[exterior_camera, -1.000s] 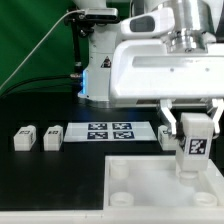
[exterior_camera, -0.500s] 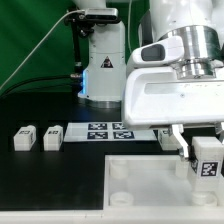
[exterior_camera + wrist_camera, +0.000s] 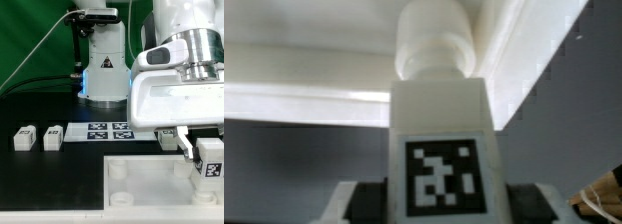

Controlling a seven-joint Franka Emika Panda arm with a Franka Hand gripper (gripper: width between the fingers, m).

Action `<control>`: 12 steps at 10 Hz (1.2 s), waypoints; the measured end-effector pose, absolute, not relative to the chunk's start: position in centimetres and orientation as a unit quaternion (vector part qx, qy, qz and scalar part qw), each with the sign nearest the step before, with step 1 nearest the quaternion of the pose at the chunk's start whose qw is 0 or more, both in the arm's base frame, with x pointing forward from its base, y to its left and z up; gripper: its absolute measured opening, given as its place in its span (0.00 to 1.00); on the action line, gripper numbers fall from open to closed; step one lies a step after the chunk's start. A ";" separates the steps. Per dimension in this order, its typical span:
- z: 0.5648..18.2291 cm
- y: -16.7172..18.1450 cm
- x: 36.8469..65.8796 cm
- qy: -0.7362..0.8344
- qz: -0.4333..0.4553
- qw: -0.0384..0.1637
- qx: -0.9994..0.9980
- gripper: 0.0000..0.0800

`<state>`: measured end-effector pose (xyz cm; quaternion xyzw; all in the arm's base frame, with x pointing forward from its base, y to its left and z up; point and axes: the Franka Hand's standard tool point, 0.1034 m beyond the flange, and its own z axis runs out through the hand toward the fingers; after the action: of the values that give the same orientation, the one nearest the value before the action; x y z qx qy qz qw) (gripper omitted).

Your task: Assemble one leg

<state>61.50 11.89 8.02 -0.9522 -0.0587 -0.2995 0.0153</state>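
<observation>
My gripper (image 3: 209, 160) is shut on a white leg (image 3: 211, 158) that shows a black-and-white tag. I hold it upright at the exterior view's right edge, just above the right side of the large white panel (image 3: 150, 185) with round corner sockets. In the wrist view the leg (image 3: 441, 130) stands between my dark fingers (image 3: 367, 202), its round end pointing toward the white panel (image 3: 313, 70). Whether the leg's tip touches the panel cannot be told.
Two more small white legs (image 3: 22, 138) (image 3: 52, 137) lie side by side on the black table at the exterior view's left. The marker board (image 3: 108, 132) lies behind the panel. The arm's base (image 3: 100, 60) stands at the back against a green backdrop.
The gripper has carried the leg to the exterior view's right and slightly lower, from above the panel's right part to the frame's edge. The grip is unchanged.
</observation>
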 end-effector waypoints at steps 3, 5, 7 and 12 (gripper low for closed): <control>7.2 11.8 61.8 -0.058 -0.308 0.012 -0.949 0.36; 7.2 11.7 61.9 -0.060 -0.316 0.011 -0.947 0.36; 7.2 11.7 61.9 -0.060 -0.302 0.013 -0.951 0.36; 6.8 11.7 61.6 -0.060 -0.293 0.013 -0.954 0.76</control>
<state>61.63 11.74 6.83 -0.9542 -0.0601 -0.2928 0.0130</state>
